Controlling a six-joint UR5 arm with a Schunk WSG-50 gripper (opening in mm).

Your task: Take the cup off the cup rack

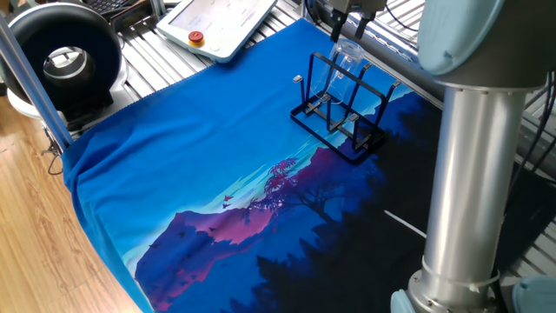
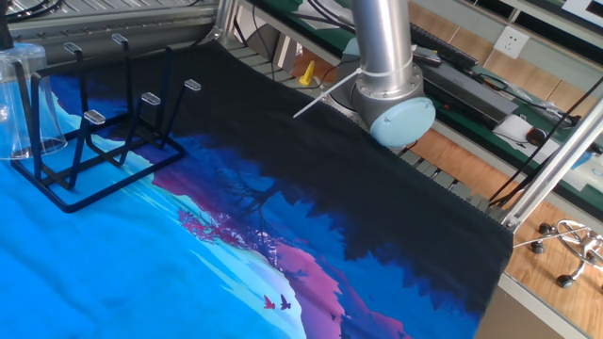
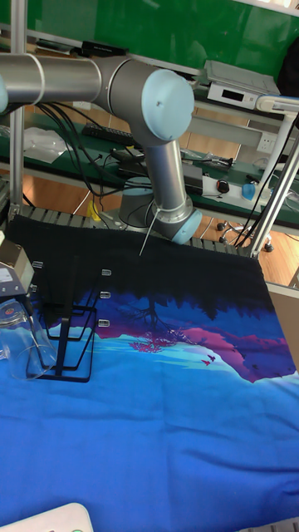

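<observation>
Blue cloth (image 1: 200,139); cup (image 1: 346,54) on rack (image 1: 339,117).

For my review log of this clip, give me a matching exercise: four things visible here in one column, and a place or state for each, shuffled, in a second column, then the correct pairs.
Things:
1. cup
2. cup rack
3. gripper
4. red button

Places or states:
A. on the white pendant beyond the cloth's edge
B. just above the cup
C. upside down on a peg at the rack's end
D. standing on the blue part of the cloth

Pairs: 1-C, 2-D, 3-B, 4-A
</observation>
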